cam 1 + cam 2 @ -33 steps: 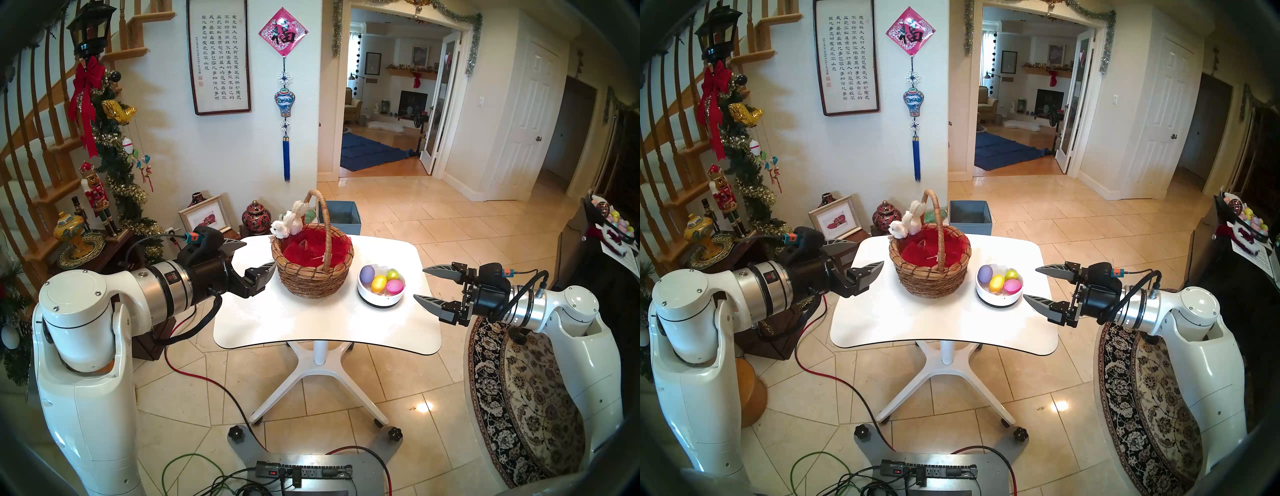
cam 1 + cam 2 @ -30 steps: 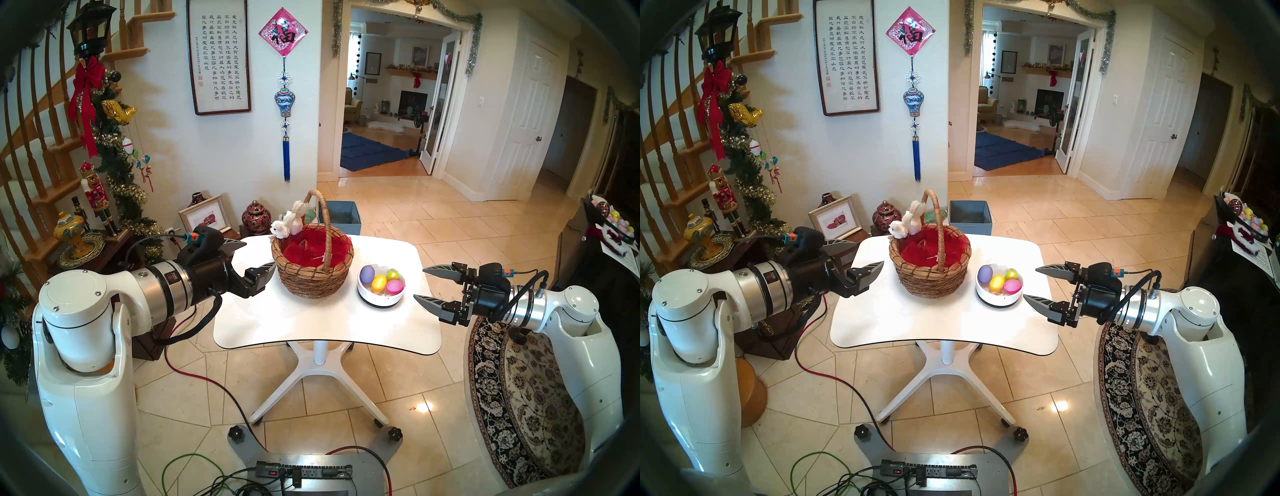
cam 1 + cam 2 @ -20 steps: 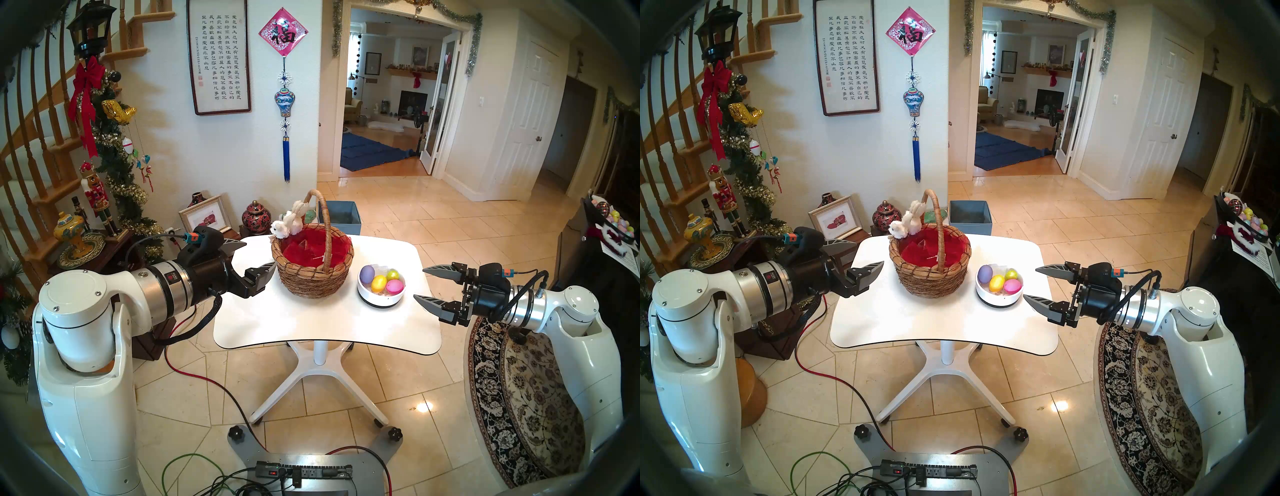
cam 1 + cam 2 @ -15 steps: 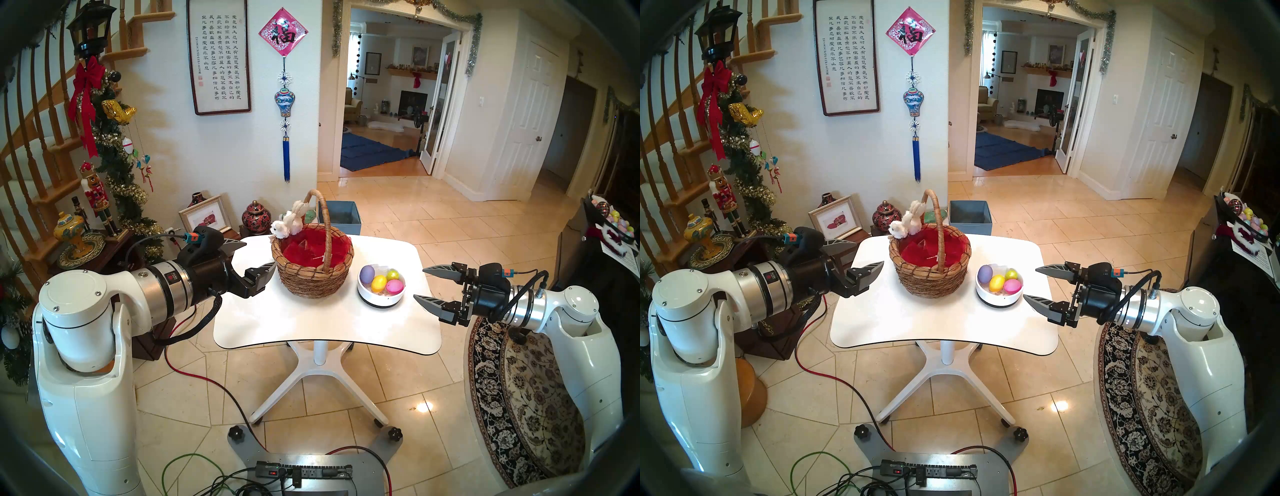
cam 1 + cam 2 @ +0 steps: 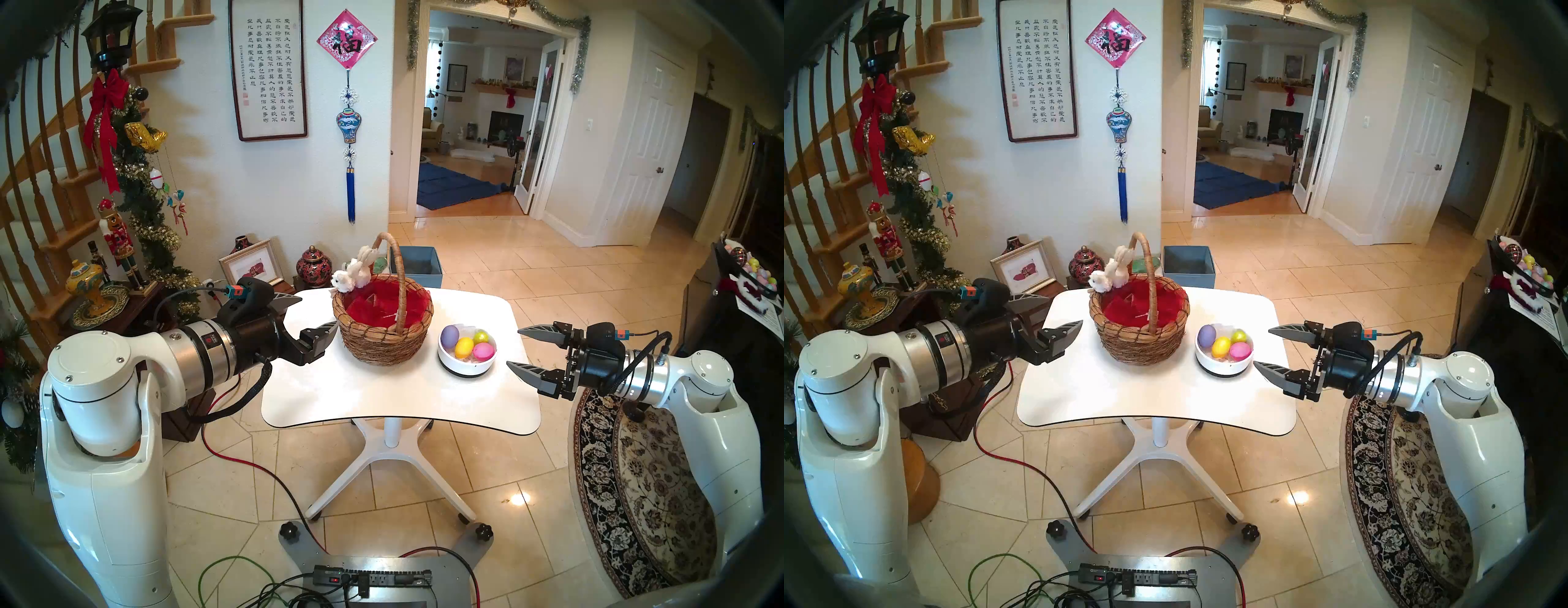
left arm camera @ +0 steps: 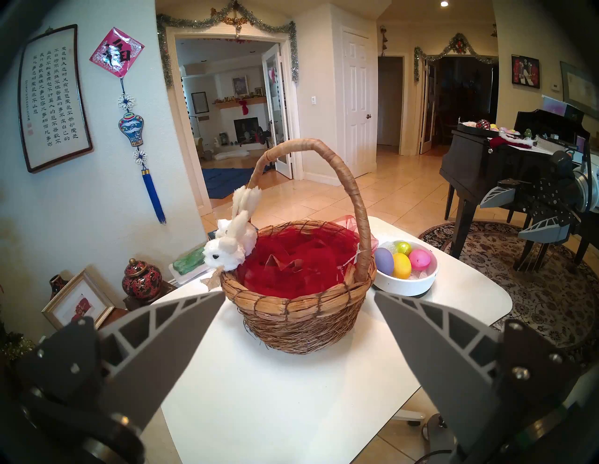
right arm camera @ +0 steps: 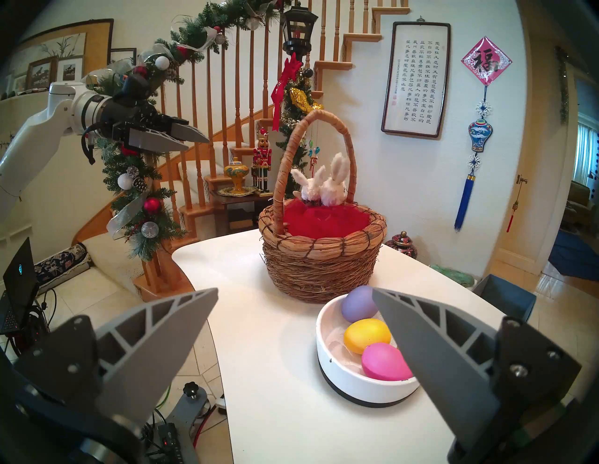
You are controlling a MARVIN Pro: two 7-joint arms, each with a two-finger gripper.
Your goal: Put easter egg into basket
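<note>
The brown wicker basket (image 5: 382, 342) with a tall handle, red lining and a white plush bunny (image 5: 348, 276) on its rim stands on the white table (image 5: 382, 395). It holds no egg. To its right a small white bowl (image 5: 466, 368) holds several easter eggs: purple (image 5: 449, 335), yellow (image 5: 463, 347), green (image 5: 480, 336) and pink (image 5: 483, 351). My left gripper (image 5: 319, 311) is open and empty, just left of the basket. My right gripper (image 5: 512, 347) is open and empty, just right of the bowl, well above egg height.
A blue square box (image 5: 418, 265) stands on the floor behind the table. A dark side table with vases (image 5: 127, 305) and the decorated staircase are at the left. A black piano (image 6: 479, 162) stands at the right, on a patterned rug (image 5: 645, 488).
</note>
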